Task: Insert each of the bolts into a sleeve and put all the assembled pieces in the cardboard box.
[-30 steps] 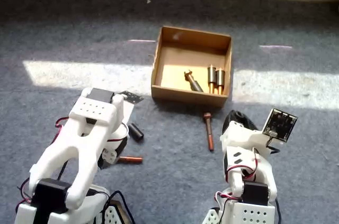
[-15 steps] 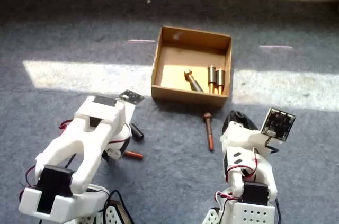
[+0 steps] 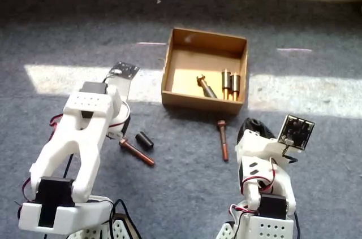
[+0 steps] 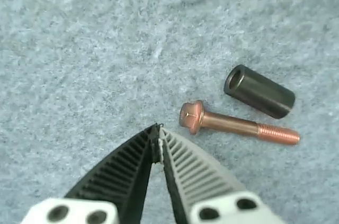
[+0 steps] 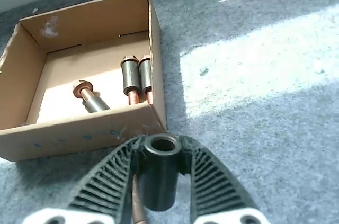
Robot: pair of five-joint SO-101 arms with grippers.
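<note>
Just beside the closed left gripper (image 4: 158, 132) tips lies 1 bolt (image 4: 237, 125).

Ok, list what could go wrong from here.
1. The left gripper is shut beside the bolt; the loose sleeve lies close by, so a grab may knock it rolling.
2. The clamped sleeve in the right gripper sits close to the second bolt; lowering might jam against it.

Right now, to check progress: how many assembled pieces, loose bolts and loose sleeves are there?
assembled pieces, in the cardboard box: 3
loose bolts: 2
loose sleeves: 2, one in the right end effector
total: 7
</note>
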